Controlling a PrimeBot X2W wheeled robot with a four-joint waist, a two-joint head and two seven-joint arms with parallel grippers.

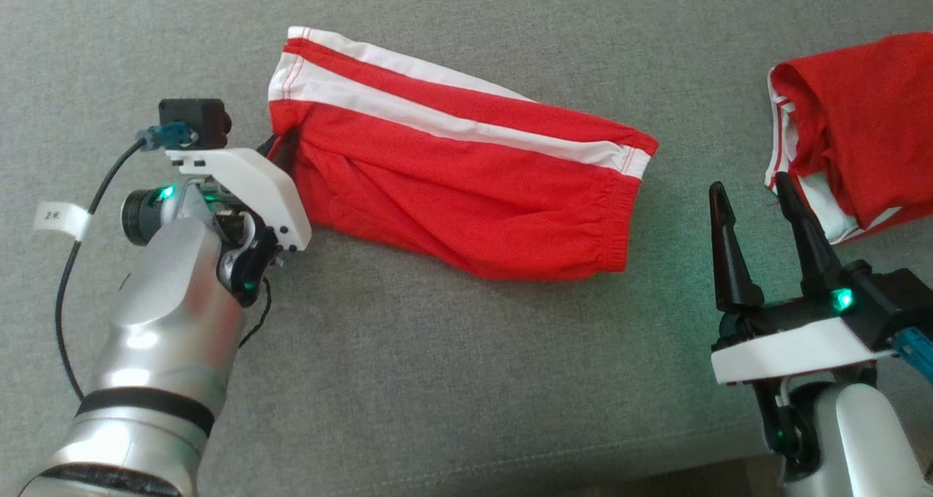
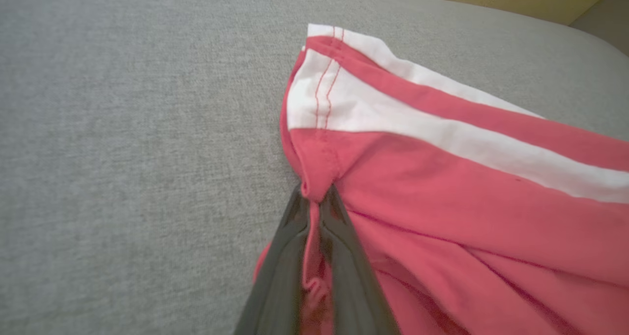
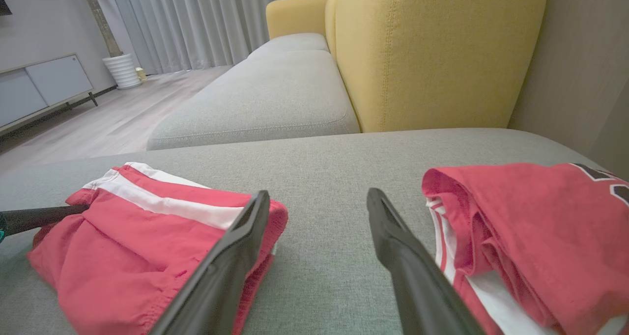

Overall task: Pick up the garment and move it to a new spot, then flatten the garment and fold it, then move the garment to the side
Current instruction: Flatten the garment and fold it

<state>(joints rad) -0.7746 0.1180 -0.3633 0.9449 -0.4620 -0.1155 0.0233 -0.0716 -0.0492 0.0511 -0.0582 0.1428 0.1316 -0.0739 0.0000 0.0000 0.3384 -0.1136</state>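
Note:
The garment (image 1: pixel 452 184) is a pair of red shorts with two white stripes, lying folded on the grey cushion (image 1: pixel 437 380). My left gripper (image 1: pixel 280 143) is at the garment's left edge and is shut on a pinch of the red cloth. The left wrist view has that cloth bunched between the closed fingers (image 2: pixel 344 256) of the left gripper (image 2: pixel 317 192), with the garment (image 2: pixel 467 202) spreading to the right. My right gripper (image 1: pixel 751 185) stands open and empty just right of the garment's waistband end. In the right wrist view the right gripper (image 3: pixel 318 195) points between the garment (image 3: pixel 132 246) and other clothes.
A second red and white piece of clothing (image 1: pixel 860 118) (image 3: pixel 530 237) lies crumpled at the right edge, close to the right fingers. A yellow sofa back (image 3: pixel 432 55) rises behind the cushion. The cushion's front edge (image 1: pixel 583 475) runs along the bottom.

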